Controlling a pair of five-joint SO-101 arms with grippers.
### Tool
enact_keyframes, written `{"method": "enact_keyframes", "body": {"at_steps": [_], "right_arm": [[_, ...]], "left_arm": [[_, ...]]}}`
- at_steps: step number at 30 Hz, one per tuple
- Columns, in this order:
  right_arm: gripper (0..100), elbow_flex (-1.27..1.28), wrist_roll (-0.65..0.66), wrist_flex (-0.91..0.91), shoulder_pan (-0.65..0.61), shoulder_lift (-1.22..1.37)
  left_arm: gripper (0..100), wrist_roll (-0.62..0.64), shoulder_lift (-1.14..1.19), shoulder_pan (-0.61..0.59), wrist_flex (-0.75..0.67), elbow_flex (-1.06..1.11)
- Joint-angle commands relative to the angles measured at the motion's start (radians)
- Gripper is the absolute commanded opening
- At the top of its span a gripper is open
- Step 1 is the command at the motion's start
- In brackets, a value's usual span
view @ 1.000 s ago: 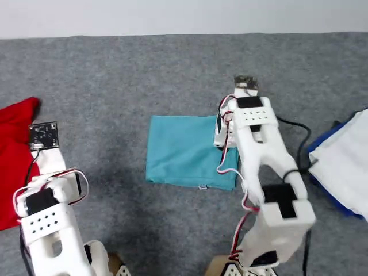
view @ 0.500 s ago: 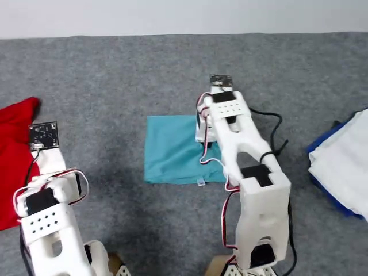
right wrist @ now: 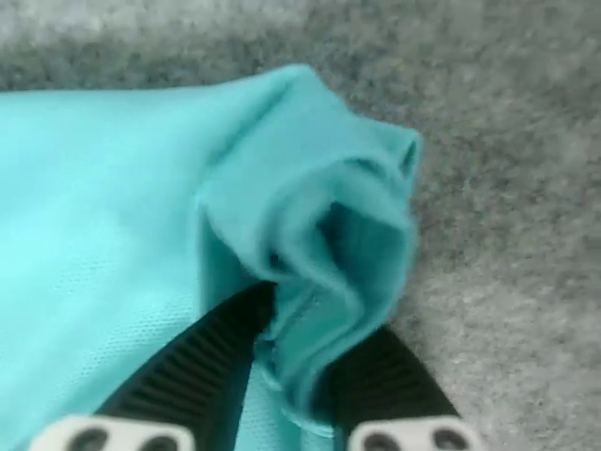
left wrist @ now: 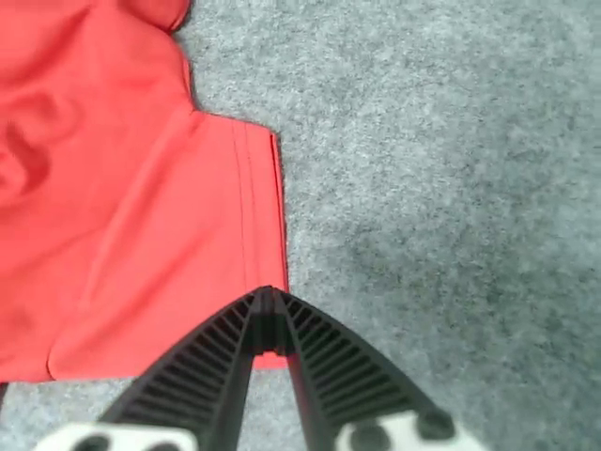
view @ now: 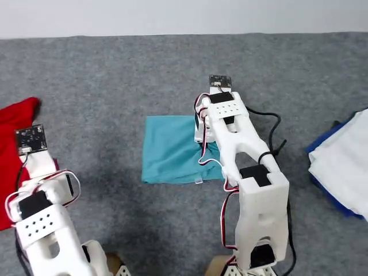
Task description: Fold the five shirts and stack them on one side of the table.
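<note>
A teal shirt (view: pixel 169 150) lies folded in the middle of the grey table. My right gripper (right wrist: pixel 302 349) is shut on its right edge, and a bunched fold of teal shirt (right wrist: pixel 319 225) rises between the black fingers. The right arm (view: pixel 238 149) covers that edge from above. A red shirt (view: pixel 12 118) lies crumpled at the far left. My left gripper (left wrist: pixel 269 303) is shut, its tips meeting just over the hem of the red shirt (left wrist: pixel 141 216); no cloth shows between them. The left arm (view: pixel 39 198) stands at the table's near left.
A white shirt (view: pixel 344 164) lies on a blue one (view: pixel 322 144) at the right edge. Bare grey carpet (view: pixel 115 75) stretches across the back and between the teal and red shirts.
My right arm has swung left, dragging the teal shirt's right edge inward so the shirt is narrower. My left arm has shifted left, farther over the red shirt.
</note>
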Motion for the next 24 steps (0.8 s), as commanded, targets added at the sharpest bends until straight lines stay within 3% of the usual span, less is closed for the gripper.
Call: {"method": "enact_keyframes", "body": {"at_steps": [1,4,7,16,24], "right_arm": [[0.9,-0.043,-0.009,0.053,-0.005,-0.004],[1.0,-0.066,0.025,0.104,0.045,-0.048],[1.0,-0.092,0.213,0.094,0.113,-0.085],[1.0,-0.147,0.75,-0.139,0.199,-0.088],[1.0,-0.146,1.108,-0.429,0.199,-0.05]], "left_arm": [[0,-0.011,-0.018,-0.005,-0.015,-0.047],[0,-0.011,-0.02,-0.005,-0.015,-0.047],[0,-0.011,-0.02,-0.006,-0.014,-0.048],[0,-0.009,-0.021,-0.026,0.034,-0.082],[0,-0.011,-0.021,-0.123,0.044,-0.122]]}}
